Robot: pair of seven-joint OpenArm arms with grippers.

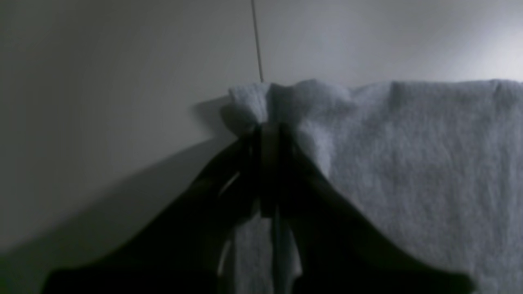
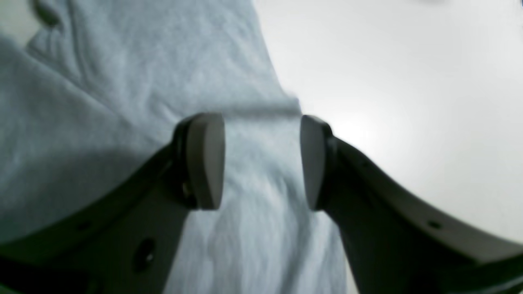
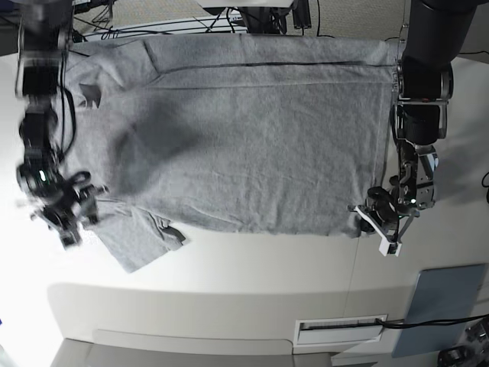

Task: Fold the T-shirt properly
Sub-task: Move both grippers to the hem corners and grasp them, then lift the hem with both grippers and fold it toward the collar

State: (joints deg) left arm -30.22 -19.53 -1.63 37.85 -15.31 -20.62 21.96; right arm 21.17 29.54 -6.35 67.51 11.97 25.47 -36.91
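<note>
The heather-grey T-shirt [image 3: 252,130] lies spread flat on the white table, plain side up, with one sleeve [image 3: 137,237] sticking out toward the front left. My left gripper [image 3: 367,218], at the right in the base view, is shut on the shirt's front right corner. The left wrist view shows the cloth [image 1: 408,163] bunched up at the tip of that gripper [image 1: 269,130]. My right gripper [image 3: 80,202] is by the sleeve at the left. In the right wrist view its pads [image 2: 204,159] stand wide apart with the shirt's edge [image 2: 261,122] between them, not pinched.
A flat blue-grey pad [image 3: 442,306] lies at the table's front right corner. A slotted vent [image 3: 340,330] sits in the front edge. Cables [image 3: 191,19] run behind the shirt's far edge. A thin seam [image 1: 256,41] crosses the tabletop.
</note>
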